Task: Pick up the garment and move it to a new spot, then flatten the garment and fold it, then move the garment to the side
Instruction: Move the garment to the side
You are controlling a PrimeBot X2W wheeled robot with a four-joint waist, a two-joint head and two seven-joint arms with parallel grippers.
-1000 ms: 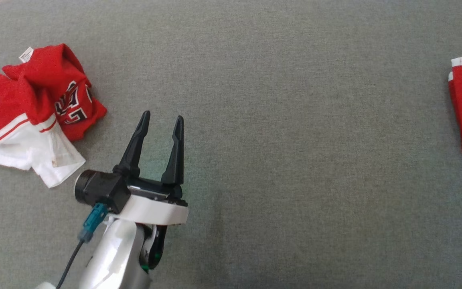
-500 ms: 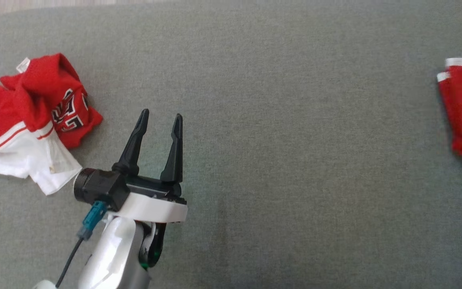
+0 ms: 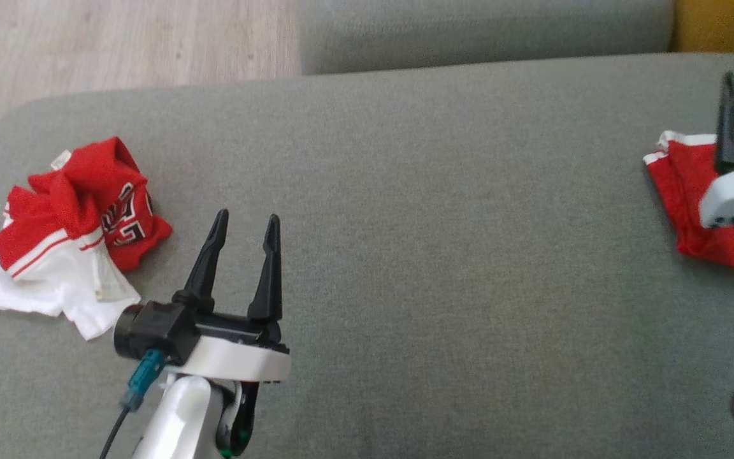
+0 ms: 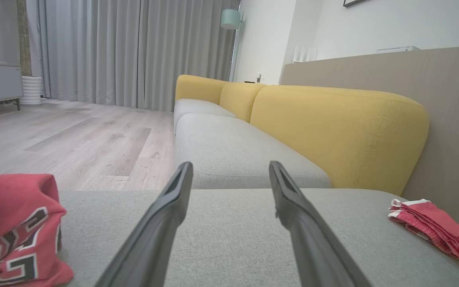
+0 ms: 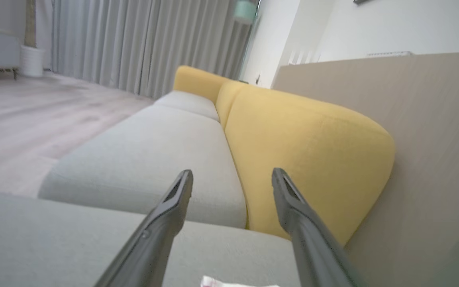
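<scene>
Fingers spread and empty on both: left gripper beside the crumpled jersey, right gripper over the folded garment on the sofa.

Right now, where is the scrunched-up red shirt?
In the head view, the shirt lies at the left end of the grey cushion, left of the left claw.
</scene>
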